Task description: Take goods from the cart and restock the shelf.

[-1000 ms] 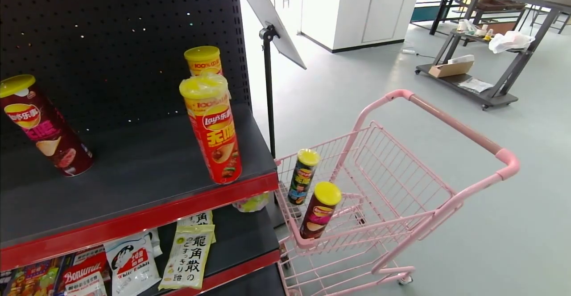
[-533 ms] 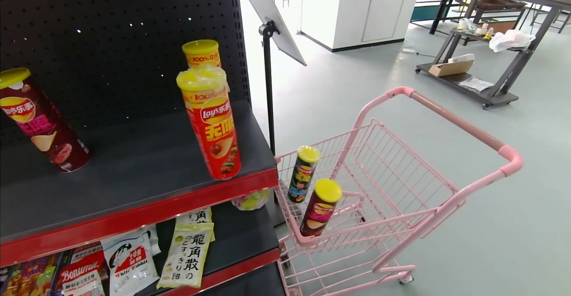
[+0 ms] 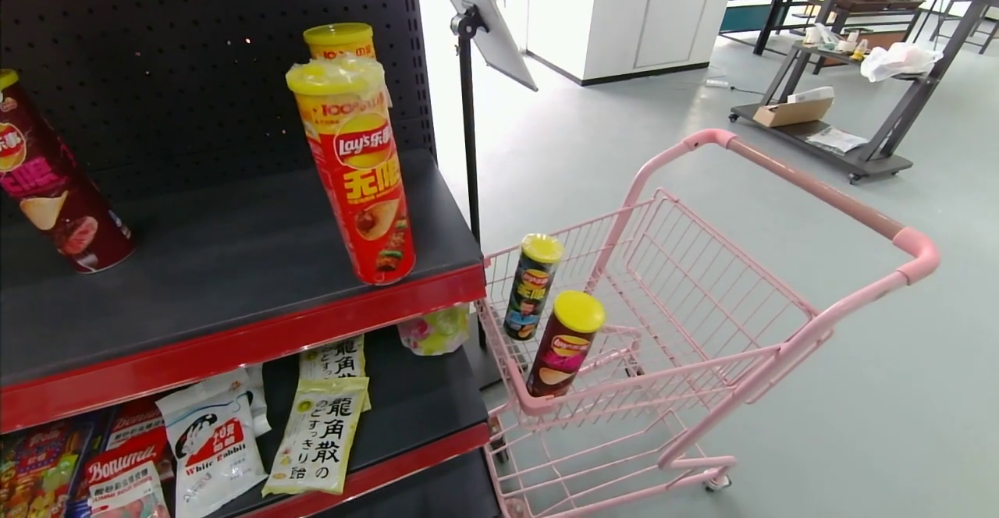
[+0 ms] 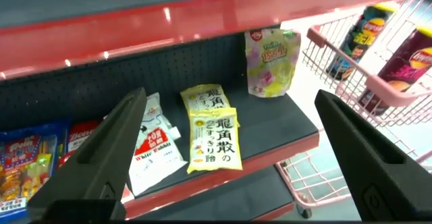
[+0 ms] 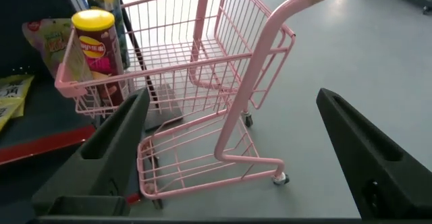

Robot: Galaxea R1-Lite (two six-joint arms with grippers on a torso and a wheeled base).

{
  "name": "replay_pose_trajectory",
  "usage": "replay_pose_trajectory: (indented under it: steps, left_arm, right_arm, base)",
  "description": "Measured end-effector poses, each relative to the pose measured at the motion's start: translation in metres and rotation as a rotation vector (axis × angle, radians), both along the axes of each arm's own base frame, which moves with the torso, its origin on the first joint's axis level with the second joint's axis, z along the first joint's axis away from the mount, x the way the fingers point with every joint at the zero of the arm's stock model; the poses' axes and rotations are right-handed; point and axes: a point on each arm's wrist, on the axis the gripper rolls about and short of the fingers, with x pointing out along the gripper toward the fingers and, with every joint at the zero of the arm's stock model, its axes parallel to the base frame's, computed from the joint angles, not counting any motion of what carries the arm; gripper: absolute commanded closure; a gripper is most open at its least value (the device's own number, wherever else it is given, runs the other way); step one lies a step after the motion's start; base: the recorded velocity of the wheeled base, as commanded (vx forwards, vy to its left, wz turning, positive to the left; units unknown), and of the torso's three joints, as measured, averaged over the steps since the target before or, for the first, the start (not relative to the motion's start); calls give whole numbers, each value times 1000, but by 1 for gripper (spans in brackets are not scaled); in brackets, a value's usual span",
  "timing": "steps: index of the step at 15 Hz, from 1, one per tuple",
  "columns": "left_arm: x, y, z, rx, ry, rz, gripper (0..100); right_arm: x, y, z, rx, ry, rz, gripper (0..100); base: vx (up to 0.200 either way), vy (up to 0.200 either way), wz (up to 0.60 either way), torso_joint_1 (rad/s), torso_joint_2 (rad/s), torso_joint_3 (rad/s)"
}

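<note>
The pink wire cart point(image 3: 819, 190) stood just beside the black, red-edged shelf point(image 3: 234, 268), likely for easy reach. A maroon crisp tube point(image 3: 563, 344) and a black crisp tube point(image 3: 531, 288) stood upright inside. The left gripper point(image 4: 231, 96) and right gripper point(image 5: 233, 92) hung with fingers spread, holding nothing.

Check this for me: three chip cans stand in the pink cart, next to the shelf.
Not three but two. A black can and a maroon can stand in the cart, next to the shelf. The head view shows this.
</note>
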Motion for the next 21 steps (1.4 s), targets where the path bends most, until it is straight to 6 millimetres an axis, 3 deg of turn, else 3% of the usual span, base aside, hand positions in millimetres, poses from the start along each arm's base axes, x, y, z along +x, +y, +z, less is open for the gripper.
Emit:
replay_pose_trajectory:
  steps: [8,12,13,15,17,18,19,21]
  left_arm:
    - [0,0,0,2,1,0,0]
    - [0,0,0,2,0,-1,0]
    - [0,0,0,3,0,-1,0]
    - [0,0,0,3,0,-1,0]
    - [0,0,0,4,1,-1,0]
    - [0,0,0,4,0,-1,0]
    - [0,0,0,4,0,-1,0]
    - [0,0,0,4,0,-1,0]
  right_arm:
    - [0,0,0,-3,0,3,0]
    - [1,0,1,-5,20,14,0]
    - [1,0,9,-1,21,25,0]
    - [3,0,50,43,-4,52,0]
    - [23,2,104,69,14,128,0]
    - [44,4,124,74,39,179,0]
    - [71,7,141,80,68,231,0]
    - [128,16,153,94,149,327,0]
  base:
    - [0,0,0,-189,522,337]
    - [0,0,0,-43,133,90]
    - [0,0,0,0,0,0]
    - [0,0,0,0,0,0]
    - [0,0,0,0,0,0]
    - [0,0,0,0,0,0]
    - [0,0,0,0,0,0]
    - [0,0,0,0,0,0]
